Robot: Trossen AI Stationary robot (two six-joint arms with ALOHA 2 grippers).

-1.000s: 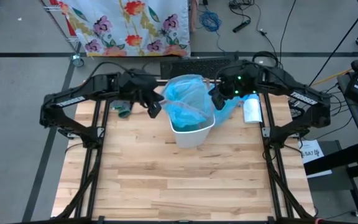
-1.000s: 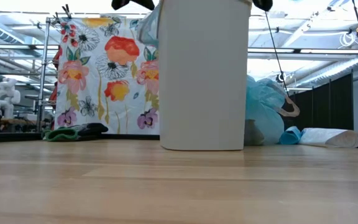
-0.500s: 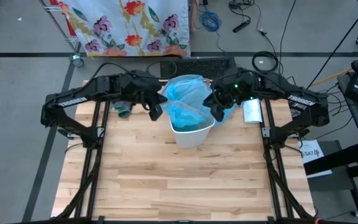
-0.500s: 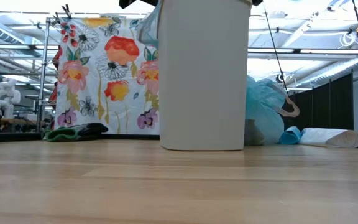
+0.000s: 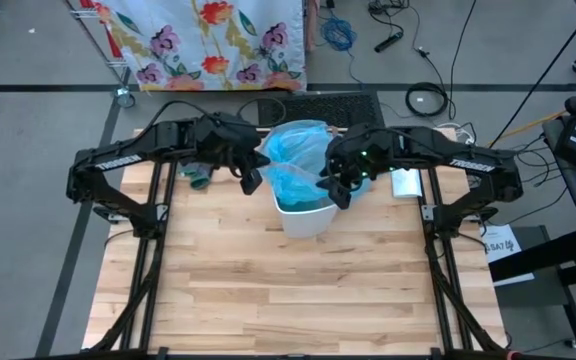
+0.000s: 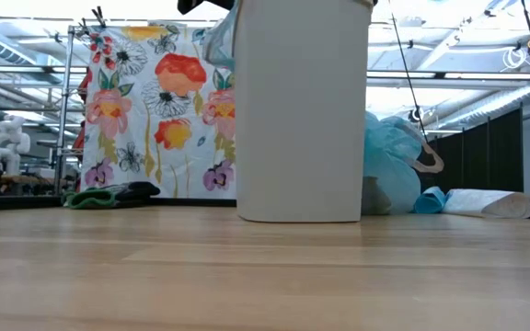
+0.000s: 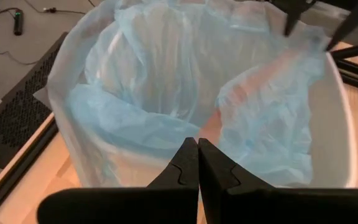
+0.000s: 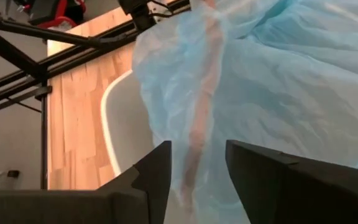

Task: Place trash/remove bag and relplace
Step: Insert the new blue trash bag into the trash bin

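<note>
On the bench I see my right claw has moved over the bin and opened around the blue bag, while my left claw stays clenched beside it.

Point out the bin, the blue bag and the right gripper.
white bin (image 6: 302,110): low view, front wall.
blue bag (image 7: 166,68): left wrist view, inner film.
right gripper (image 5: 336,188): high view, between fingertips at the bin's rim.
</note>
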